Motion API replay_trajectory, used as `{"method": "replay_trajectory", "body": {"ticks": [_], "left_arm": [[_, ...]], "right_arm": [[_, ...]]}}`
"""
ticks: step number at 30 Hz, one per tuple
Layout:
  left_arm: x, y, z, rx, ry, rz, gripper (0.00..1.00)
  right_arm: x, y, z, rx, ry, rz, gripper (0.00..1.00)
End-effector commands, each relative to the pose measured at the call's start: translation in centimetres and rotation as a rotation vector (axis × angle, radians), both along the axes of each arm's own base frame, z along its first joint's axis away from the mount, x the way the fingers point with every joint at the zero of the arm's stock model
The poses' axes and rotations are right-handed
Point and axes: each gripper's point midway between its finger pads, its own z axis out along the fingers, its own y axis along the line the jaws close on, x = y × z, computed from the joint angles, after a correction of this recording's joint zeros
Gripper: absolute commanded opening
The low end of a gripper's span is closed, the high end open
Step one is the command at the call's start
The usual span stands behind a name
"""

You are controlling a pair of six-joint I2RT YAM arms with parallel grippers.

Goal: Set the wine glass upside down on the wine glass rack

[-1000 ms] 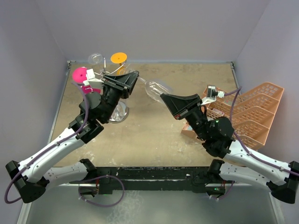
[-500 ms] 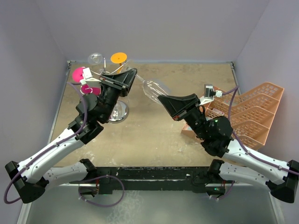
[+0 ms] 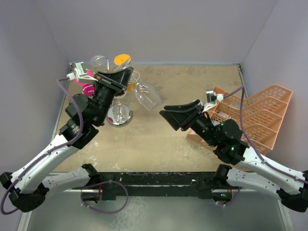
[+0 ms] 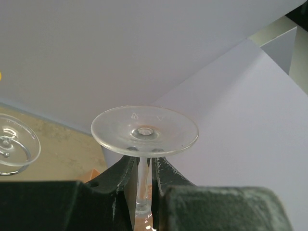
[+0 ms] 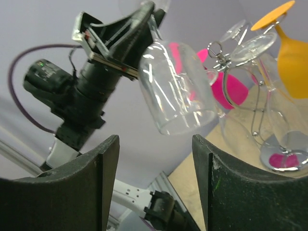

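Note:
My left gripper (image 3: 126, 77) is shut on the stem of the clear wine glass (image 3: 144, 95), just under its round foot (image 4: 144, 131). The bowl hangs tilted, mouth down and to the right. In the left wrist view the stem (image 4: 143, 178) runs between the two dark fingers. The chrome wine glass rack (image 3: 119, 115) stands just left of the bowl, its scroll arms (image 5: 226, 62) beside it. My right gripper (image 3: 168, 113) is open, right of and below the bowl (image 5: 175, 91), touching nothing.
A pink glass (image 5: 226, 86), an orange glass (image 5: 288, 43) and clear glasses (image 3: 98, 60) hang on the rack. A peach plastic crate (image 3: 255, 118) lies at the right, behind my right arm. Grey walls close in the back and both sides.
My right gripper has let go of the bowl, opened and drawn back. My left arm has carried the glass leftward to the rack, and the bowl now tilts downward.

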Motion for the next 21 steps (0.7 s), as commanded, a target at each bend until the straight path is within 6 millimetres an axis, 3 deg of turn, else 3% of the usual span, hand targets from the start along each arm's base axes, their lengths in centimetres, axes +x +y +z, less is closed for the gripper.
{"method": "replay_trajectory", "body": {"ticks": [1, 5, 6, 9, 13, 17, 21], "left_arm": [[-2.5, 1.7, 3.9, 0.145, -0.132, 0.008, 0.00], [-3.3, 1.7, 3.5, 0.267, -0.154, -0.013, 0.00], [-3.6, 1.6, 3.4, 0.306, -0.171, -0.025, 0.00], [-4.8, 0.8, 2.9, 0.411, -0.223, -0.089, 0.00], [-6.4, 0.1, 2.0, 0.508, -0.292, -0.168, 0.00], [-7.2, 0.6, 0.9, 0.558, -0.333, -0.171, 0.00], [-8.6, 1.0, -0.5, 0.663, -0.427, -0.185, 0.00]], "right_arm": [[-0.6, -1.4, 0.4, -0.073, -0.052, -0.032, 0.65], [-0.8, -2.2, 1.0, -0.181, -0.132, -0.058, 0.66], [-1.0, -2.6, 2.3, -0.186, -0.163, -0.067, 0.66], [-0.8, -2.5, 3.6, -0.223, -0.218, -0.082, 0.66], [-0.4, -1.1, 4.6, -0.228, -0.262, -0.071, 0.67], [-0.5, 0.5, 6.0, -0.182, -0.306, -0.026, 0.66], [0.0, 1.4, 7.2, -0.070, -0.210, -0.007, 0.66]]}}
